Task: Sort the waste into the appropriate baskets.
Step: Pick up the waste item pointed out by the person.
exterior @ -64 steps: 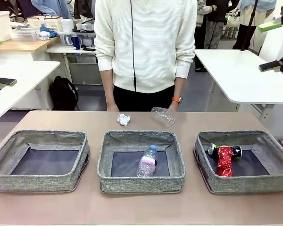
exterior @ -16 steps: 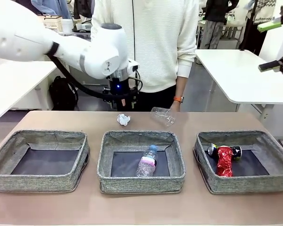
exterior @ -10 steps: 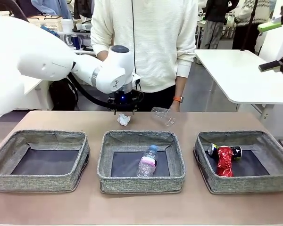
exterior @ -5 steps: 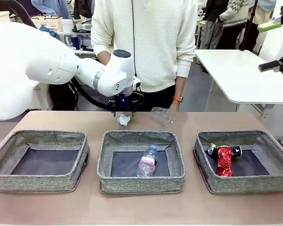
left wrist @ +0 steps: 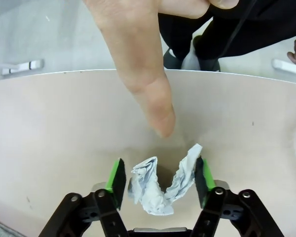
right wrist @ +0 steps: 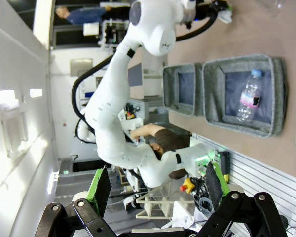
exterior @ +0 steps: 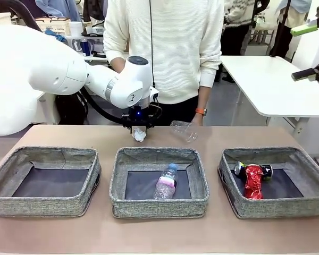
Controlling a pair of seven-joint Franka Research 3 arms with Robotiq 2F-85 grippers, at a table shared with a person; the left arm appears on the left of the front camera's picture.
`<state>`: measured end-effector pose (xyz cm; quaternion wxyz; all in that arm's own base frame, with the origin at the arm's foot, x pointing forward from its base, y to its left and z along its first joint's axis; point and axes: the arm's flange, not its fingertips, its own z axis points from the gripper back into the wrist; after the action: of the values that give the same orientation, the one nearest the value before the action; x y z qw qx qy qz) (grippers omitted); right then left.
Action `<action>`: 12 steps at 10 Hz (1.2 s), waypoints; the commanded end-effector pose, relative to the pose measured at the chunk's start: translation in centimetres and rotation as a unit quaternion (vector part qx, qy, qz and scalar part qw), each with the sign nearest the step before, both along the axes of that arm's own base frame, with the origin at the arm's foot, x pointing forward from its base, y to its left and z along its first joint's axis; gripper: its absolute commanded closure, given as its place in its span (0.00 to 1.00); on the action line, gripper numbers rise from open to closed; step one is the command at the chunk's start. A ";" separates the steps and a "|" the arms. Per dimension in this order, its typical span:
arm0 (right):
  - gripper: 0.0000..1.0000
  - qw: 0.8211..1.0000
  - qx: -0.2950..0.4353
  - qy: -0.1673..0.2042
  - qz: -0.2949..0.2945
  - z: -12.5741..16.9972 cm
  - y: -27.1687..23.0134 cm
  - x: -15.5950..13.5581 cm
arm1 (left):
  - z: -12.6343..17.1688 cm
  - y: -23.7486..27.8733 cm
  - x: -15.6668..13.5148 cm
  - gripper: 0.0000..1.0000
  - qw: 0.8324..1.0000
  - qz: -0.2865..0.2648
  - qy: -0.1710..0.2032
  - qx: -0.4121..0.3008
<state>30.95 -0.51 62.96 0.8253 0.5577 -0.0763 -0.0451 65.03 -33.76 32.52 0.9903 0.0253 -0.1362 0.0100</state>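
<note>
left gripper [left wrist: 159,173] part-open | crumpled paper [left wrist: 153,190] between pads at 9 and 3 o'clock, seemingly unpinched | right gripper [right wrist: 157,182] wide, empty

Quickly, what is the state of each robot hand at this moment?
Left hand: open, with one jaw on either side of the crumpled white paper; no firm grip visible.
Right hand: open, holding nothing.

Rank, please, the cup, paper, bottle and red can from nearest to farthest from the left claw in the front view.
1. Crumpled paper, inside the left claw.
2. Clear cup, on the table, right of it.
3. Bottle, in the middle basket.
4. Red can, in the right basket.
</note>
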 end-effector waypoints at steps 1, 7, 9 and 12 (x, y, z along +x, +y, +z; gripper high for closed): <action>0.00 1.000 0.007 -0.007 0.005 0.2 -0.1 0.0 | 0.5 0.2 -0.3 1.00 1.000 0.016 -0.010 0.011; 0.00 1.000 0.007 -0.007 0.005 0.2 -0.1 0.0 | 0.5 0.2 -0.4 1.00 1.000 0.019 -0.006 0.011; 0.00 1.000 0.007 -0.007 0.005 0.2 -0.1 0.0 | 0.6 0.3 -0.4 1.00 1.000 0.019 -0.005 0.011; 0.00 1.000 0.007 -0.007 0.005 0.2 -0.1 0.0 | 2.8 0.5 -1.4 1.00 0.999 0.021 0.022 -0.011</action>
<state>30.95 -0.51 62.96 0.8253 0.5577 -0.0763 -0.0451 64.79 -33.81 33.50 0.9909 0.0232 -0.1313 0.0183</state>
